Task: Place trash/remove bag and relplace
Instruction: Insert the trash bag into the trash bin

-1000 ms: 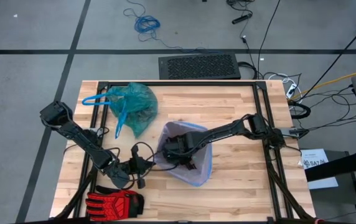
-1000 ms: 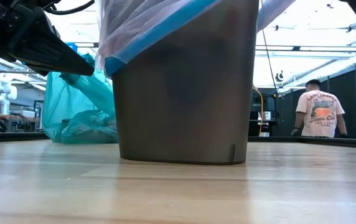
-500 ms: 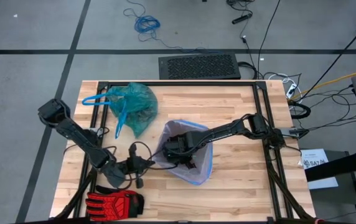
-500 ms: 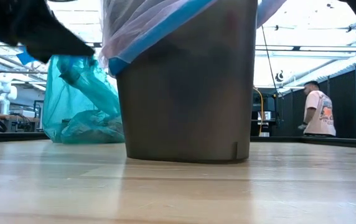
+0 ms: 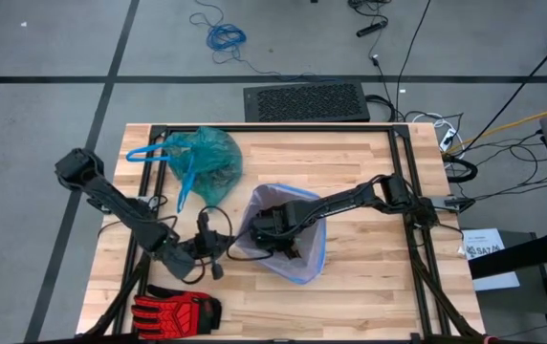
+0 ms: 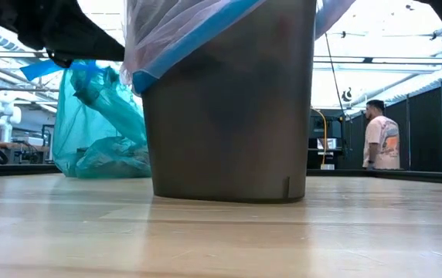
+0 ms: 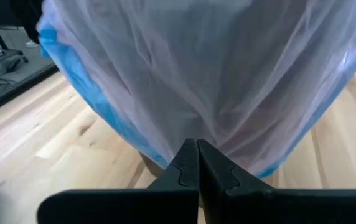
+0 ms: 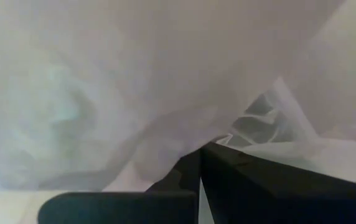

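I see a pale butcher-block wooden worktop (image 5: 369, 287) framed by dark rails, looking straight down on it. Near its middle stands a dark grey plastic bin (image 6: 229, 116), upright, lined with a pale lilac translucent bag with a blue rim (image 5: 307, 263) that folds over the bin's edge.

My right arm reaches in from the worktop's right side, and my right gripper (image 5: 272, 229) is down inside the bin's mouth, surrounded by lilac plastic. Its fingers are pressed together; in the right wrist view, folds of the lilac liner crowd right up against the tips, and I cannot tell whether any film is caught between them.

My left gripper (image 5: 218, 247) sits just beside the bin, on the side away from the right arm, its tips near the draped blue rim. In the left wrist view its fingers (image 7: 187, 168) are closed flat against each other with nothing between them, and the liner hangs directly ahead.

Beyond my left gripper, toward the far edge of the worktop, lies the crumpled translucent teal-green bag (image 5: 207, 162) with blue drawstring loops, apart from the bin.

Behind my left gripper, at the near edge, lies a red-and-black glove (image 5: 176, 311).

A person in a light shirt (image 6: 379, 139) stands in the room beyond.
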Controlling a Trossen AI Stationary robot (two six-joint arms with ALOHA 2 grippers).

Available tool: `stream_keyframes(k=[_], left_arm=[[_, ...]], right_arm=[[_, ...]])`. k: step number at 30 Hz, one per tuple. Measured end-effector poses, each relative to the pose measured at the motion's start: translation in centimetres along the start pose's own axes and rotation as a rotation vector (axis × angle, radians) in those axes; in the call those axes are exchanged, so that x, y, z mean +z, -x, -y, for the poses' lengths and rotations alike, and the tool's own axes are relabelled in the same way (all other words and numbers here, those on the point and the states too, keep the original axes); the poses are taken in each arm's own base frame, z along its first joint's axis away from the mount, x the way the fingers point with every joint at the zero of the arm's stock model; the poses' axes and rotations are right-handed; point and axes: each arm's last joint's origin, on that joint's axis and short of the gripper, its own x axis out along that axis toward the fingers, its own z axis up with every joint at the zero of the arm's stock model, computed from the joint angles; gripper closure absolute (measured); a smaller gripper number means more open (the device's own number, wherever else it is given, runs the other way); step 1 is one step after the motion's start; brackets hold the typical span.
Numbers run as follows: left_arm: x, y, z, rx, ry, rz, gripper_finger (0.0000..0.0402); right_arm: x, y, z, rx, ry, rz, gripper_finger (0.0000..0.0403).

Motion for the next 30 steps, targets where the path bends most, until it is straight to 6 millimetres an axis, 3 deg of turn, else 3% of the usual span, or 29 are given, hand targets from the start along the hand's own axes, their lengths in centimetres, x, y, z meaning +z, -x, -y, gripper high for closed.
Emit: stream_keyframes(k=[14, 26, 30], left_arm=[[-0.3, -0.3, 0.0, -0.001, -0.009, -0.015, 0.0402], [-0.6, -0.3, -0.1, 0.006, 0.017, -0.035, 0.0402], [-0.6, -0.3, -0.1, 0.005, 0.016, -0.035, 0.0402]], right_arm=[[-0.7, 3.2, -0.6, -0.006, -0.017, -0.021, 0.0403], [-0.6, 3.1, -0.8, 0.007, -0.002, -0.022, 0.0403], [-0.6, 4.8, -1.5, -0.002, -0.018, -0.006, 0.0403]])
